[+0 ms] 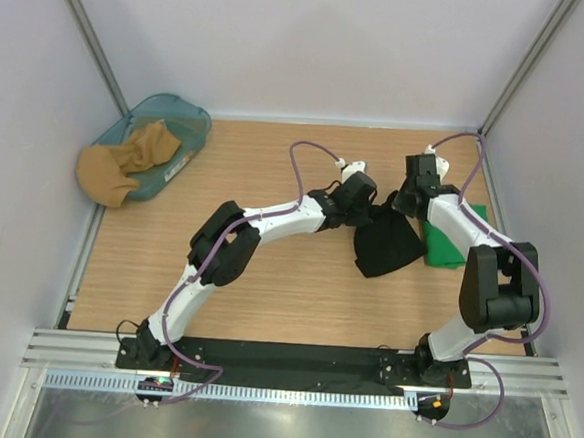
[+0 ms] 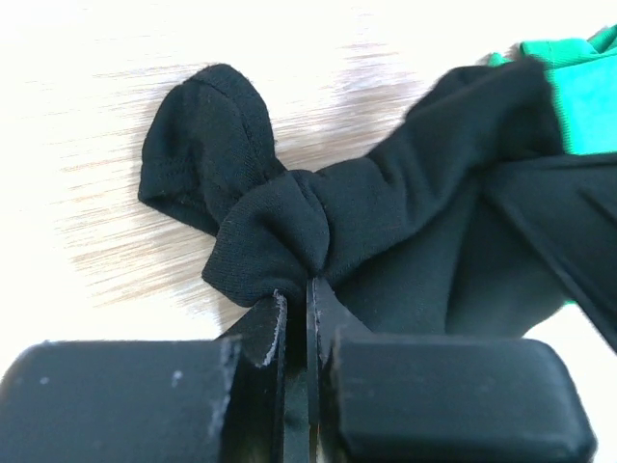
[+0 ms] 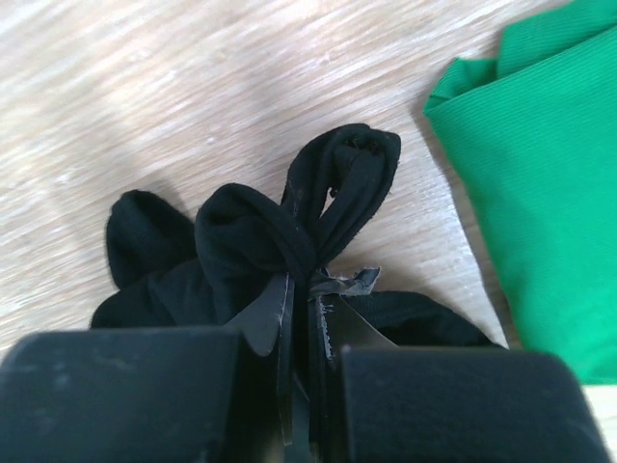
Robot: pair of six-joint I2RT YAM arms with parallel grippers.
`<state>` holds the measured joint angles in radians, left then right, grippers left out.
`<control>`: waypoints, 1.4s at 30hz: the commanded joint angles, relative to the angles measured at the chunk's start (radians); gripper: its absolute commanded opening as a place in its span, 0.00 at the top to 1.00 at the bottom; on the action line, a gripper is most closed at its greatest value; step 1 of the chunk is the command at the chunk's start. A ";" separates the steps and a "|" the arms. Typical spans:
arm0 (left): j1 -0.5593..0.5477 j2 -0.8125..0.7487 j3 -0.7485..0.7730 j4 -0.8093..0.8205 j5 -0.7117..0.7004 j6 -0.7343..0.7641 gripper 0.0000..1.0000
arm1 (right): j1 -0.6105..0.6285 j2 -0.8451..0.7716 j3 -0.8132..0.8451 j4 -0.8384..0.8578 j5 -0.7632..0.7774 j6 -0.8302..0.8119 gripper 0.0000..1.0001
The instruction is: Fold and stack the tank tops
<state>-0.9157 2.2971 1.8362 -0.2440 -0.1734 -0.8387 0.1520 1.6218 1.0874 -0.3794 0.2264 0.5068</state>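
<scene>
The black tank top (image 1: 386,244) hangs bunched between both grippers over the right part of the table. My left gripper (image 1: 367,200) is shut on a pinched fold of its black fabric (image 2: 289,217); in the left wrist view the left gripper (image 2: 297,287) has its jaws pressed together on the cloth. My right gripper (image 1: 407,201) is shut on the black tank top's straps (image 3: 328,193), which loop out past the right gripper (image 3: 307,285). The green tank top (image 1: 449,240) lies folded flat on the table just right of the black one; it also shows as green cloth (image 3: 540,183).
A teal basket (image 1: 179,121) with a tan cloth (image 1: 126,162) spilling over its rim sits at the back left. White walls close in the wooden table (image 1: 226,164) on three sides.
</scene>
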 commanded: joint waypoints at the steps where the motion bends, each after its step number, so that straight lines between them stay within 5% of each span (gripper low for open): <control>1: -0.008 -0.057 0.026 0.011 -0.047 -0.016 1.00 | -0.003 -0.065 0.009 -0.010 0.031 0.001 0.99; 20: 0.024 -0.013 0.012 -0.041 -0.068 -0.039 0.98 | -0.011 0.079 0.074 -0.007 -0.065 -0.011 0.99; 23: 0.046 0.012 0.009 -0.046 -0.040 -0.048 0.86 | -0.012 0.104 0.080 -0.007 -0.056 -0.008 0.98; 25: 0.051 0.015 0.003 -0.049 -0.043 -0.045 0.64 | -0.014 0.107 0.072 -0.003 -0.045 -0.007 0.93; 27: 0.052 0.016 -0.002 -0.048 -0.057 -0.042 0.46 | -0.023 0.101 0.062 0.016 -0.045 -0.004 0.70; 29: 0.055 0.019 -0.002 -0.054 -0.060 -0.042 0.35 | -0.029 0.095 0.042 0.031 -0.045 -0.001 0.61; 33: 0.064 0.041 0.023 -0.063 -0.049 -0.039 0.26 | -0.040 0.115 0.057 0.024 -0.021 -0.002 0.43; 42: 0.103 0.125 0.129 -0.094 -0.020 -0.049 0.20 | -0.060 0.245 0.135 0.042 -0.094 -0.020 0.34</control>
<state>-0.8364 2.3810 1.9186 -0.3141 -0.1982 -0.8833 0.0959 1.8374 1.1713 -0.3744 0.1589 0.5014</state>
